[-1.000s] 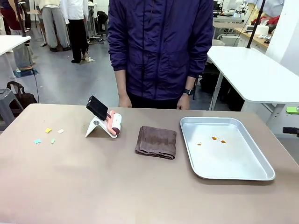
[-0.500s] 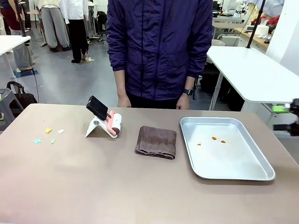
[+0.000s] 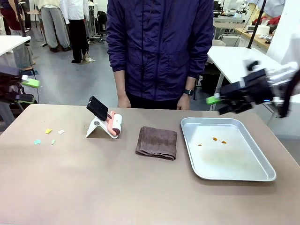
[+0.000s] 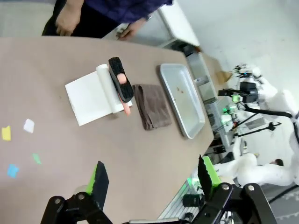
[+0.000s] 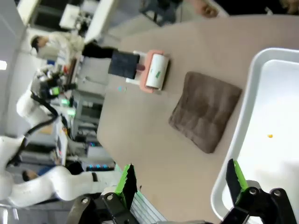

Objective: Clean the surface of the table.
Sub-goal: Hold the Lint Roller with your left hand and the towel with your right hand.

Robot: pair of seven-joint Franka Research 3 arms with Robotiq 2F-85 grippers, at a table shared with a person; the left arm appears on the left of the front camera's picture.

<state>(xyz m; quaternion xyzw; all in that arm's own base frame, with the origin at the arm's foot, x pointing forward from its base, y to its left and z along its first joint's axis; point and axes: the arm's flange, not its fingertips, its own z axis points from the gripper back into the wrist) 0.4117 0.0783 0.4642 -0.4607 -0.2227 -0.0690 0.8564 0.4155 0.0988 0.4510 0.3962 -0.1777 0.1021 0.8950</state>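
Note:
The brown-taupe table (image 3: pixel 117 187) carries several small coloured paper scraps (image 3: pixel 48 135) near its left end; the left wrist view shows these scraps (image 4: pixel 18 140) too. My left gripper (image 3: pixel 32 92) hovers open above the table's far left corner, nothing between its green pads. My right gripper (image 3: pixel 216 106) hangs open in the air over the tray's far edge, also holding nothing. From the wrist cameras, the left gripper (image 4: pixel 152 179) and the right gripper (image 5: pixel 180 182) both stand wide open high above the table.
A lint roller (image 3: pixel 110 123) leans on a white stand left of centre. A folded brown cloth (image 3: pixel 157 142) lies mid-table. A metal tray (image 3: pixel 234 168) with orange crumbs (image 3: pixel 218 139) sits on the right. A person (image 3: pixel 159 47) stands at the far edge.
Both arms have come into the front view: the left gripper from the left edge, the right gripper swinging up and leftward from the right edge to above the tray's far side.

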